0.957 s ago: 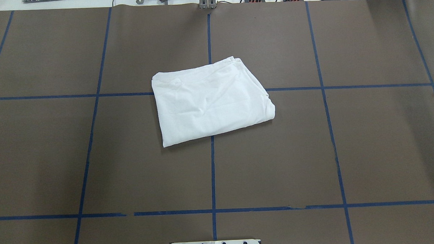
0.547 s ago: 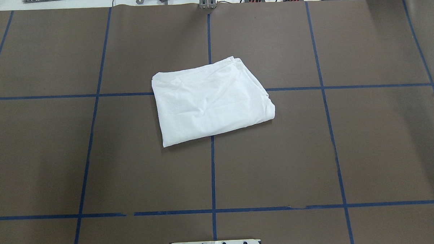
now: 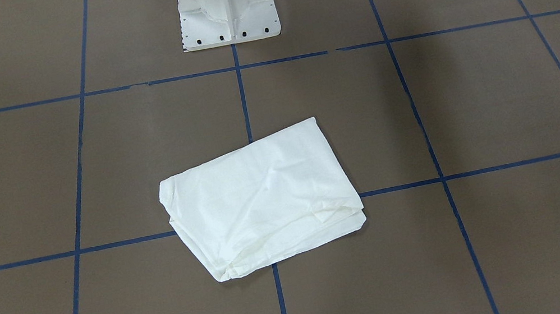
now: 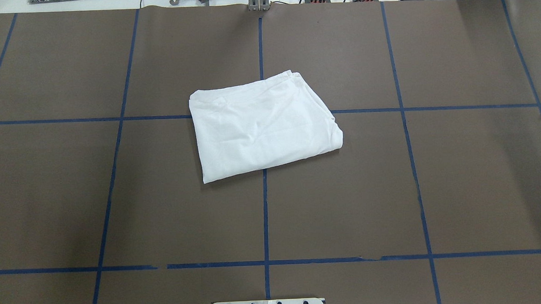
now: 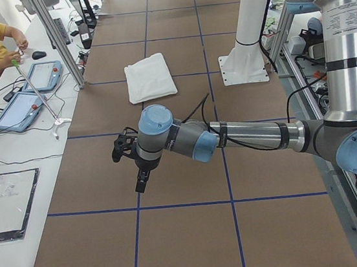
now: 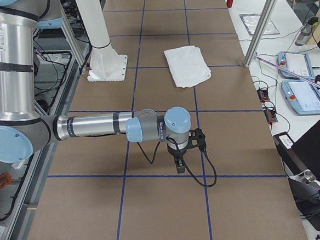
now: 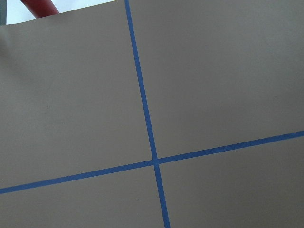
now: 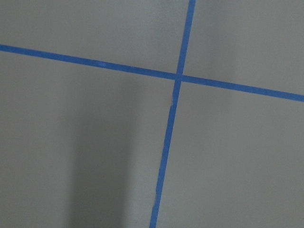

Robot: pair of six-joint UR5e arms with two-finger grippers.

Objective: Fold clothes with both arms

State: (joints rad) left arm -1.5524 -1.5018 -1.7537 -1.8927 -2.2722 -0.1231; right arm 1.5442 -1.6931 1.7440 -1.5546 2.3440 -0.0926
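The T-shirt (image 4: 263, 129) lies folded in a compact rectangle at the centre of the desk (image 4: 456, 186), with the left end effector (image 5: 139, 187) and right end effector (image 6: 179, 165) hanging well clear at its 9 and 3 o'clock, presumably parked because folding looks finished; whether they are released or clenched cannot be told.

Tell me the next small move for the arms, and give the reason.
Probably just park both arms: the T-shirt lies mid-table as a compact folded rectangle, untouched, while the left gripper and right gripper hang over the table far from it. The fold looks finished.
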